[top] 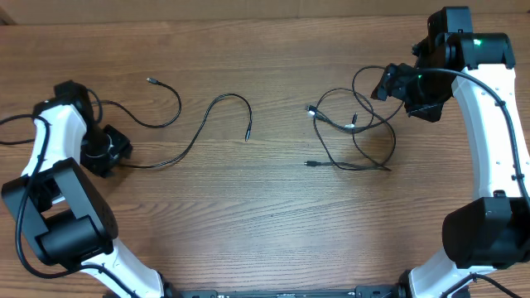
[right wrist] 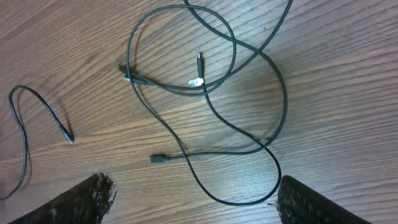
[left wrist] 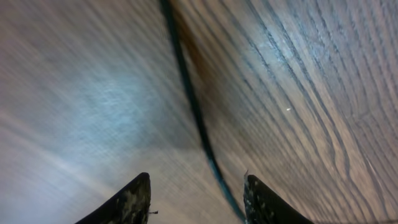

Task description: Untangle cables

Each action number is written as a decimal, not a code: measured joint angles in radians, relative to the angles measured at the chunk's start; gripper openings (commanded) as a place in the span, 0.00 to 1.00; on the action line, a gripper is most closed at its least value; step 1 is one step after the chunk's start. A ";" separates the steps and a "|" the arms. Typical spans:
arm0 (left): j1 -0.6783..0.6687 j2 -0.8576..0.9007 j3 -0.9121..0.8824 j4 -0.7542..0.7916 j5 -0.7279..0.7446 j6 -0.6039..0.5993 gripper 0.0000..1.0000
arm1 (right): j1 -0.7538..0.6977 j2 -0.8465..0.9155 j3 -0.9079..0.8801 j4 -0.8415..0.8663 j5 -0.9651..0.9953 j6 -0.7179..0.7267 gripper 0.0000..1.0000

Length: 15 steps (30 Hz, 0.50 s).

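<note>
A tangle of thin black cables (top: 352, 132) lies right of centre, its loops crossing and plug ends sticking out; it also shows in the right wrist view (right wrist: 211, 93). A separate long black cable (top: 199, 128) curves across the left half of the table. My right gripper (right wrist: 193, 199) is open above the tangle's right edge, holding nothing. My left gripper (left wrist: 198, 199) is open low over the table at the far left (top: 106, 153), with the long cable (left wrist: 193, 106) running between its fingers close to the right finger.
The wooden table (top: 248, 215) fills the view. The white arms stand along the left edge (top: 58, 207) and the right edge (top: 497, 165). A loop of the arm's own black wiring lies at the far left edge (top: 12, 132).
</note>
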<state>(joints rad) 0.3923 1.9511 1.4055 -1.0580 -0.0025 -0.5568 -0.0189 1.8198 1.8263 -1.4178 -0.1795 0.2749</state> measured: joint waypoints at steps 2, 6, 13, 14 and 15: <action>-0.006 0.000 -0.031 0.036 0.009 -0.013 0.50 | 0.000 0.000 0.000 -0.004 0.000 -0.004 0.84; -0.007 0.000 -0.093 0.128 0.016 -0.044 0.48 | 0.000 0.000 0.000 -0.008 0.000 -0.009 0.84; -0.007 0.000 -0.136 0.195 0.018 -0.047 0.04 | 0.000 0.000 0.000 -0.008 0.000 -0.011 0.84; -0.007 0.000 -0.134 0.191 0.018 -0.043 0.05 | 0.000 0.000 0.000 -0.007 0.000 -0.013 0.84; -0.006 0.000 -0.131 0.187 0.018 -0.042 0.05 | 0.000 0.000 0.000 -0.007 0.000 -0.013 0.84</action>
<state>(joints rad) 0.3866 1.9511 1.2743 -0.8711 0.0151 -0.5987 -0.0189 1.8198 1.8263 -1.4246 -0.1795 0.2615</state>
